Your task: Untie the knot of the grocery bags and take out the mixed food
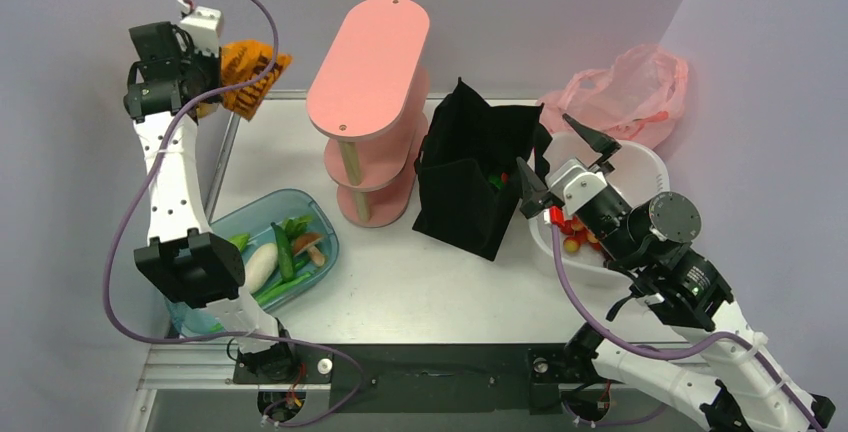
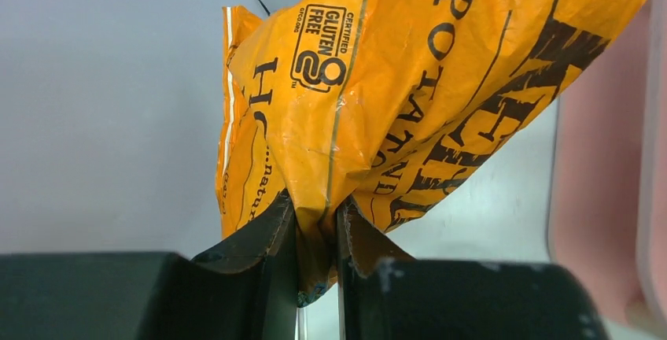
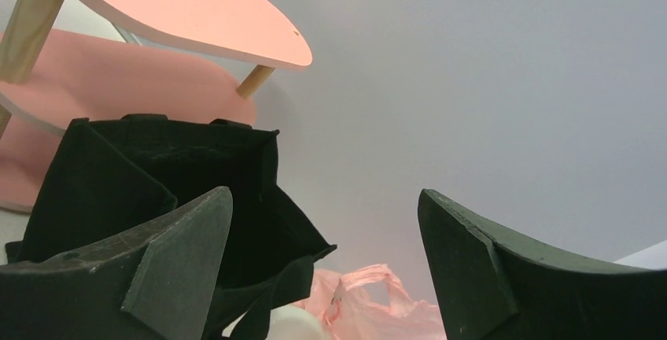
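Top external view: left arm up high with the orange snack packet (image 1: 252, 74), right arm open over the white tub (image 1: 645, 164).

And the left gripper (image 1: 218, 77) was raised at the far left corner, well above the table. From the left wrist, its fingers (image 2: 271, 230) were pinched tight on the packet's bottom edge, and the packet (image 2: 409, 80) stood up crumpled above them. The right gripper (image 1: 562, 164) hung with its jaws spread wide and nothing between them, just beside the black tote (image 1: 470, 182), which stood upright with its mouth open. Small red and yellow fruits (image 1: 572, 239) lay in the tub under that arm. The pink bag (image 1: 630, 87) sat slack behind the tub at the far right. Over on the near left, the blue tray (image 1: 255, 217) held the white oblong vegetable (image 1: 260, 264) and leafy greens (image 1: 296, 224).
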Available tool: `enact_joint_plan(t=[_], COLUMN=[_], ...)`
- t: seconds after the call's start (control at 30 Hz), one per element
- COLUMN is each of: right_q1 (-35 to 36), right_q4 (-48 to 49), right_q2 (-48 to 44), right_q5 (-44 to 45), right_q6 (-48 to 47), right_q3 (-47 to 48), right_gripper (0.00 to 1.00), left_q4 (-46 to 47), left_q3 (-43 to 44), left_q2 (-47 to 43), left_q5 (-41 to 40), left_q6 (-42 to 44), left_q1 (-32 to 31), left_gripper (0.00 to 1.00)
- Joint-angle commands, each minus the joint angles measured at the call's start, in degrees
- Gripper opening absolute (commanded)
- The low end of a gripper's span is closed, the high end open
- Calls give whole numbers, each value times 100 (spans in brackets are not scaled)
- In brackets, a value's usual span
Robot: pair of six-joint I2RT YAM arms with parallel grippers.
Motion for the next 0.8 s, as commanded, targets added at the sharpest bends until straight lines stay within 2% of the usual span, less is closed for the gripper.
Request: enact_joint_plan(t=[0.0, 0.13, 0.23, 0.37, 0.43, 0.53, 0.57, 0.67, 0.77], right_q1=[-41, -37, -75, -496, -1058, -2030, -2116, -2196, -2192], right_q4=[-219, -458, -538, -1044, -1305, -1370, -1286, -592, 1037], right_q2=[-78, -147, -58, 544, 979, 1809, 1973, 2435, 2587], right_q5=[44, -82, -84, -350, -1005, -2669, -2927, -3545, -3609], right_q6=[127, 235, 685, 2271, 3311, 5057, 5320, 6608, 7769], right_q3=[-105, -342, -425, 52, 444, 987, 1063, 1177, 896], right_gripper=[83, 83, 82, 82, 81, 74, 69, 66, 66], left_q4=[-701, -353, 384, 803, 908, 1429, 1577, 2330, 2582], left_q3=[172, -695, -1411, -1910, -1904, -2117, -2325, -2776, -3058], left_q2=[95, -80, -314, -406, -332, -415, -518, -752, -909], left_q5=[595, 1659, 2642, 3444, 3936, 4672, 4780, 5076, 5212], left_q6=[828, 1211, 1620, 2163, 2184, 2188, 2221, 2227, 2263], left_q1=[9, -21, -72, -223, -235, -228, -235, -284, -326], left_gripper=[6, 9, 9, 7, 5, 4, 2, 0, 0])
